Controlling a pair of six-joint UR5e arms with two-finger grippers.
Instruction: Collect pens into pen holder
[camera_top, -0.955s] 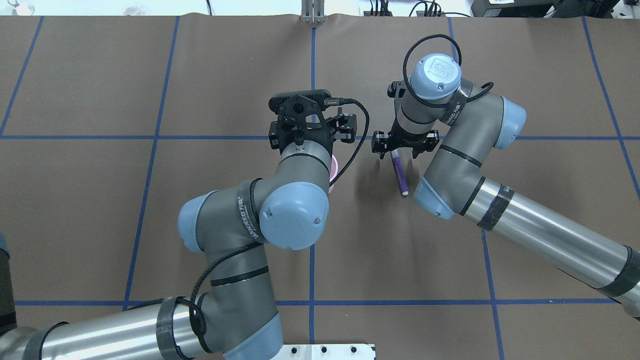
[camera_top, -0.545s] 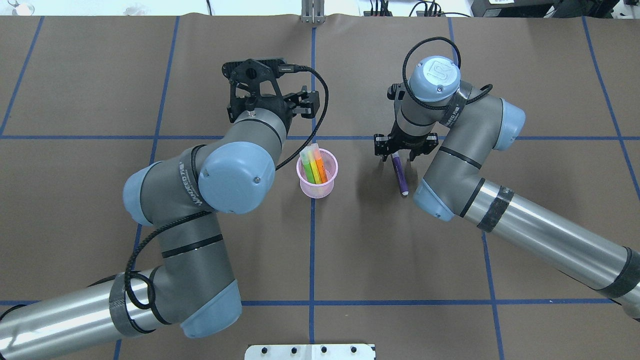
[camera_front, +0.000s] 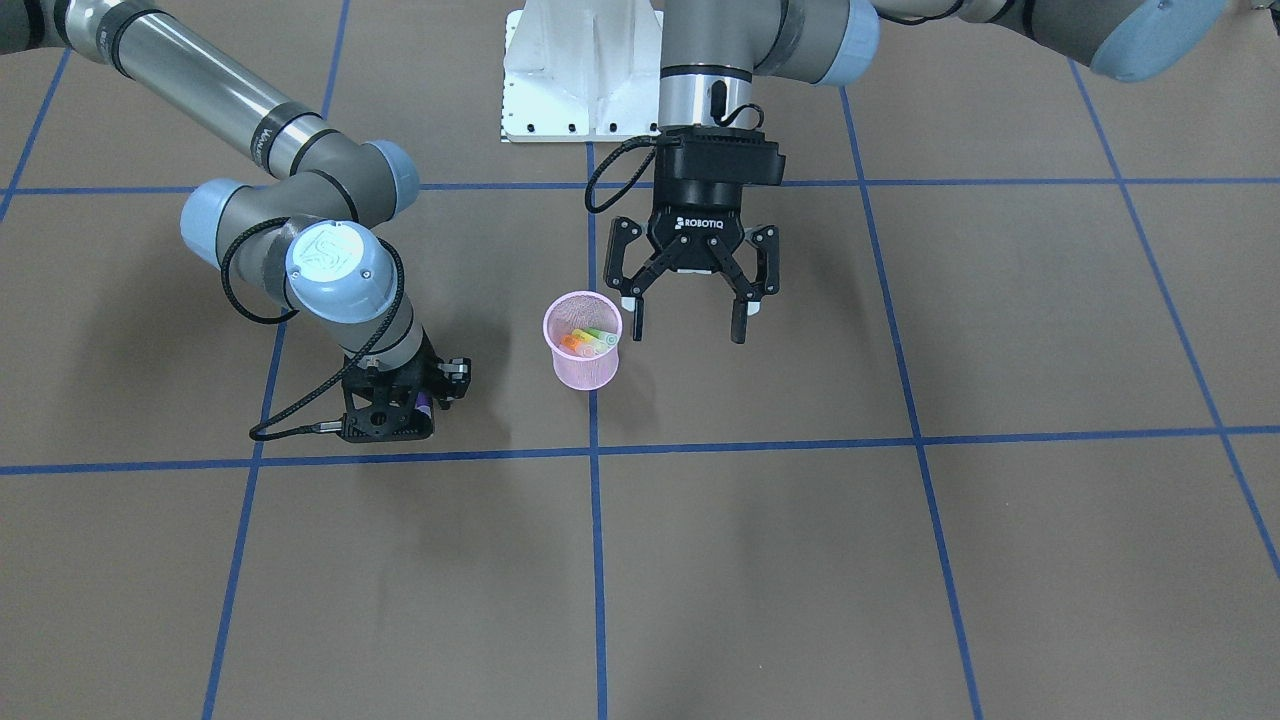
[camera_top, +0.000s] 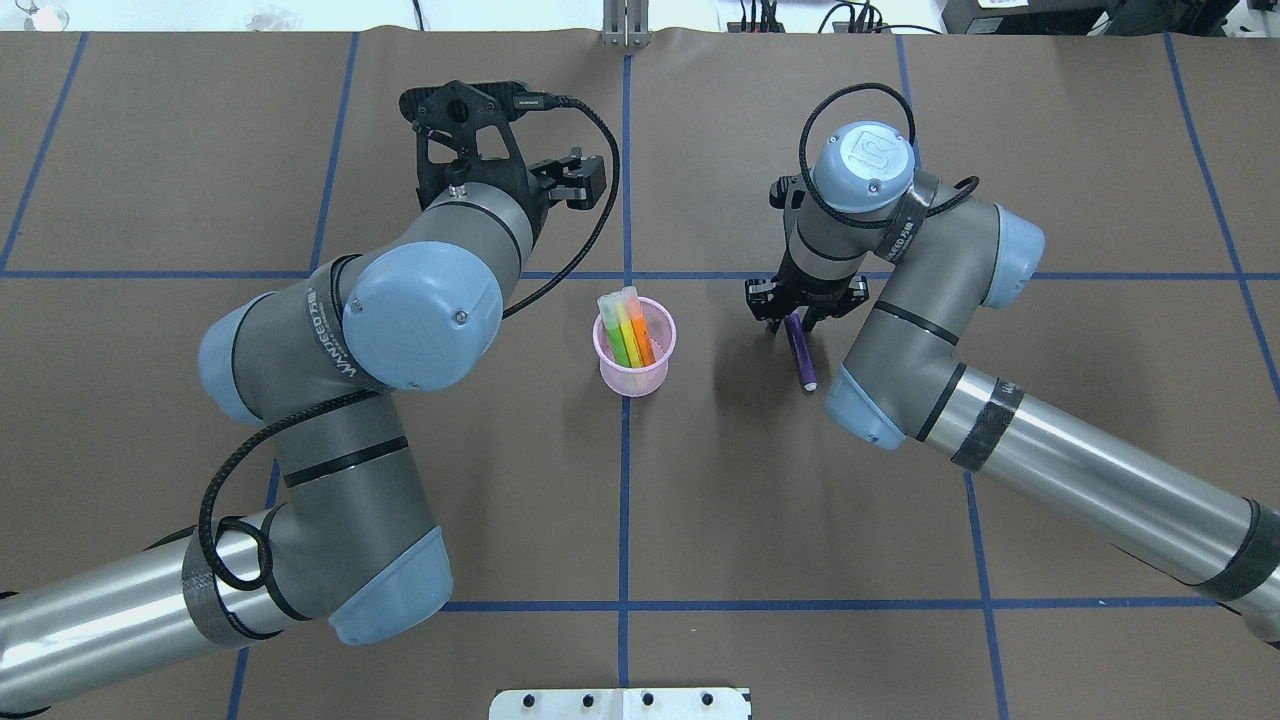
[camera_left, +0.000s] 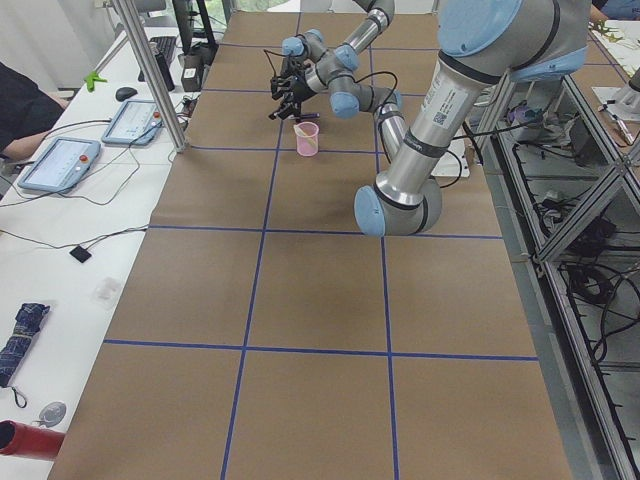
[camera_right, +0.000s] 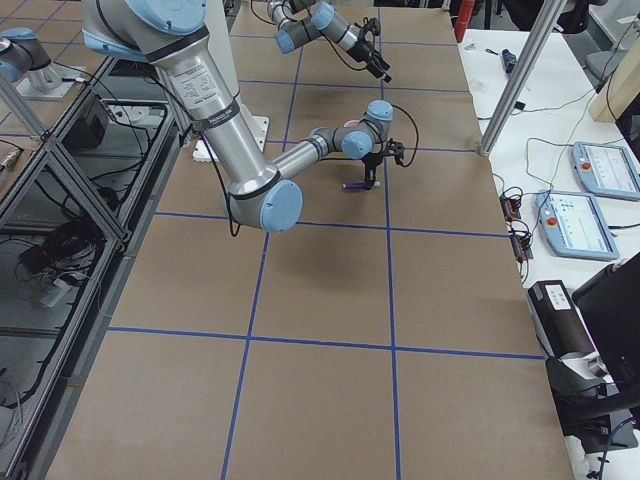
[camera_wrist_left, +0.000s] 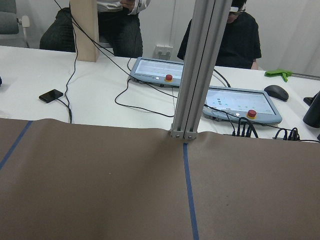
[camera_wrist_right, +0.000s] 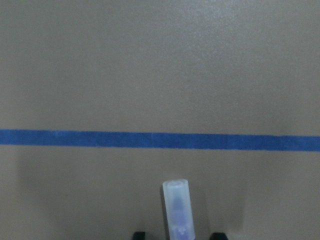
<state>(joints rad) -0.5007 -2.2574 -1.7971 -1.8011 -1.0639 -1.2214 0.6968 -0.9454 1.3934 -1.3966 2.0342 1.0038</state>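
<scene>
- Widest of all, the table (camera_top: 800, 520), covered in brown paper with a blue tape grid.
- Raised off it, the left gripper (camera_front: 688, 328) hangs near the pen holder (camera_top: 632, 378), fingers spread wide and nothing in them.
- Down at the surface, the right gripper (camera_top: 802, 312) straddles one end of the purple pen (camera_top: 800, 355). The wrist view shows a gap either side of the barrel, so the jaws are apart and not gripping.
- The pen holder stands upright on a blue line.
- Inside it lean the green, yellow and orange pens (camera_top: 626, 330).
- The purple pen lies flat on the paper, near the holder but outside it.
</scene>
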